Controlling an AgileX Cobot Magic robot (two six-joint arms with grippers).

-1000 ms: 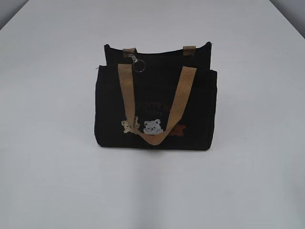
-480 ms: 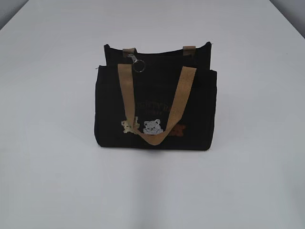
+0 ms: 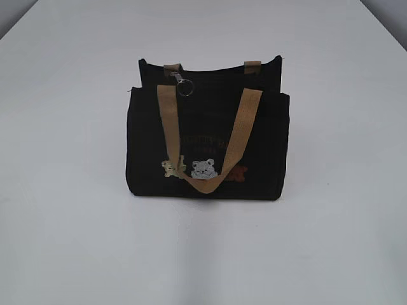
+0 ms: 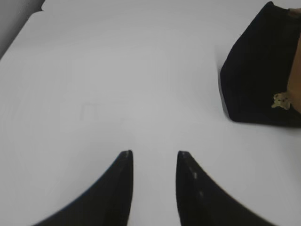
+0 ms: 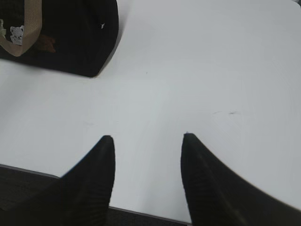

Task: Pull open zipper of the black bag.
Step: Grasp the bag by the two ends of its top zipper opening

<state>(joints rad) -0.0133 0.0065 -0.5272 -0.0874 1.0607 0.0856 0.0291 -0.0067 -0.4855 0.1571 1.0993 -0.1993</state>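
The black bag (image 3: 206,136) stands upright in the middle of the white table, tan straps hanging down its front over small bear patches. Its zipper's silver clasp and round ring (image 3: 184,86) rest at the top left of the bag. Neither arm shows in the exterior view. In the left wrist view my left gripper (image 4: 154,154) stands open over bare table, the black bag (image 4: 261,75) up and to its right. In the right wrist view my right gripper (image 5: 148,138) is open and empty near the table's front edge, the black bag (image 5: 70,37) at the upper left.
The white table (image 3: 343,241) spreads wide round the bag on all sides. Its near edge (image 5: 141,212) shows in the right wrist view just behind the right fingers, and its far left corner (image 4: 37,9) in the left wrist view.
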